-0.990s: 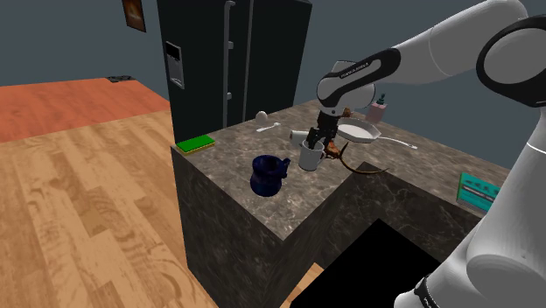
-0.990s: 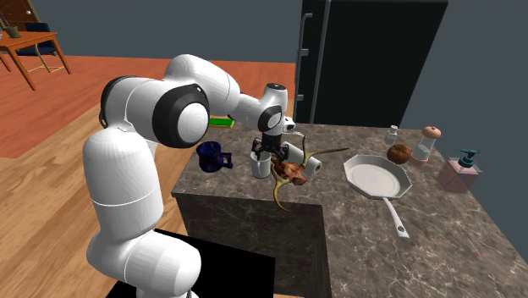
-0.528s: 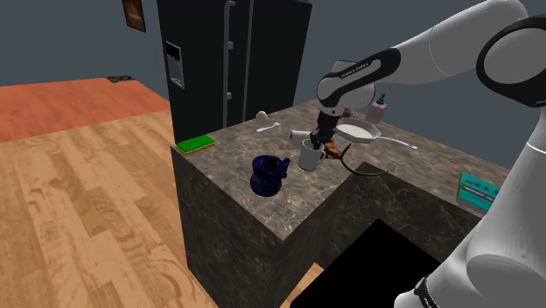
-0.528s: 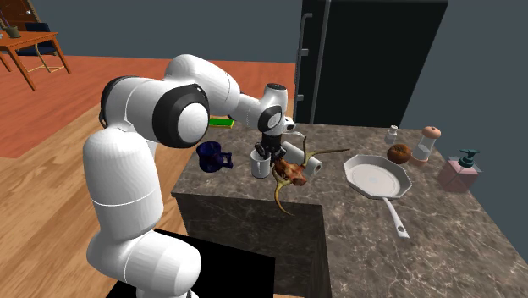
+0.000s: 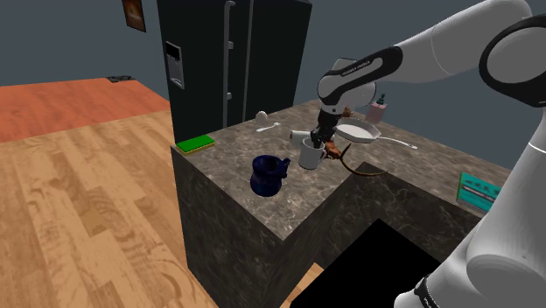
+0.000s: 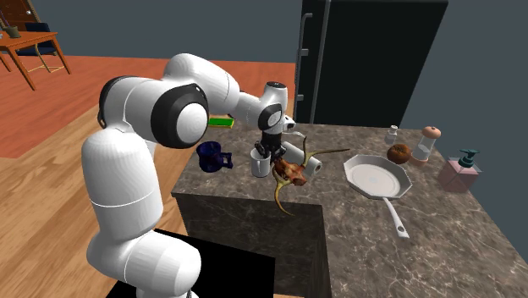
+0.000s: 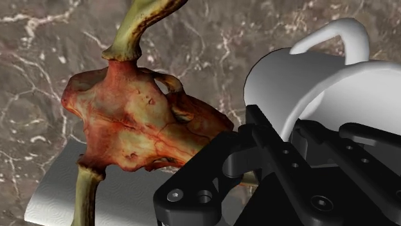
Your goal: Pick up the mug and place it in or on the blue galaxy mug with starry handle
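On the dark marble bench (image 5: 284, 206), seen from the shoulder view, the dark blue mug (image 5: 267, 174) stands nearest the front corner. The white mug (image 5: 309, 156) stands behind it to the right, apart from it. The black end effector (image 5: 317, 138) is above the white mug, clasping its wall. A reddish horned animal skull (image 5: 337, 152) lies just right of that mug. Farther back lie the white frying pan (image 5: 360, 132) and the pink soap dispenser (image 5: 377, 109). The green sponge (image 5: 195, 143) lies at the bench's left edge, before the black fridge (image 5: 232, 61).

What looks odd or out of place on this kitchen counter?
A reddish horned skull lies beside the white mug, partly on a white roll lying on its side: a strange thing among kitchenware.
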Robot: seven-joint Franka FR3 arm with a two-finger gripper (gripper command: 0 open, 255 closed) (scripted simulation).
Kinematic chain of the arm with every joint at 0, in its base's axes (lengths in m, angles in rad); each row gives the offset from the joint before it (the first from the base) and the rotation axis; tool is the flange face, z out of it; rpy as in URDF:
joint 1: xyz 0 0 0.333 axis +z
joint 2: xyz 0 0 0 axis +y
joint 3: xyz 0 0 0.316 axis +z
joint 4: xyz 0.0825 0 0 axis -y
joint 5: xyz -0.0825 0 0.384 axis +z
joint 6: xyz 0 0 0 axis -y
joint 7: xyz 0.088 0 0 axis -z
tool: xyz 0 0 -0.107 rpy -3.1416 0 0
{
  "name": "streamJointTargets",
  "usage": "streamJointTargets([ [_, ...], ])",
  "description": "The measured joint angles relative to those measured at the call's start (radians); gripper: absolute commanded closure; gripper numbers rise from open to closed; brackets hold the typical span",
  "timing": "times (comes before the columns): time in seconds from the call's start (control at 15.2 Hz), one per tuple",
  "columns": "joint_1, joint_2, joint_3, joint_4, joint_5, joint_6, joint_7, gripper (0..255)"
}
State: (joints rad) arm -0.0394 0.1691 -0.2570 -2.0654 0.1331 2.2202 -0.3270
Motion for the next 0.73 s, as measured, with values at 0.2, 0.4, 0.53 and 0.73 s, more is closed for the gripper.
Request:
streamJointTargets([
  [0.2,0.001,-0.018,-0.002,0.017,-0.008,-0.034,0.008,255],
  [0.4,0.003,-0.039,-0.003,0.033,-0.018,-0.069,0.016,255],
  [0.53,0.003,-0.048,-0.004,0.052,-0.022,-0.097,0.020,255],
  [0.73,0.005,-0.064,-0.004,0.071,-0.029,-0.131,0.028,255],
])
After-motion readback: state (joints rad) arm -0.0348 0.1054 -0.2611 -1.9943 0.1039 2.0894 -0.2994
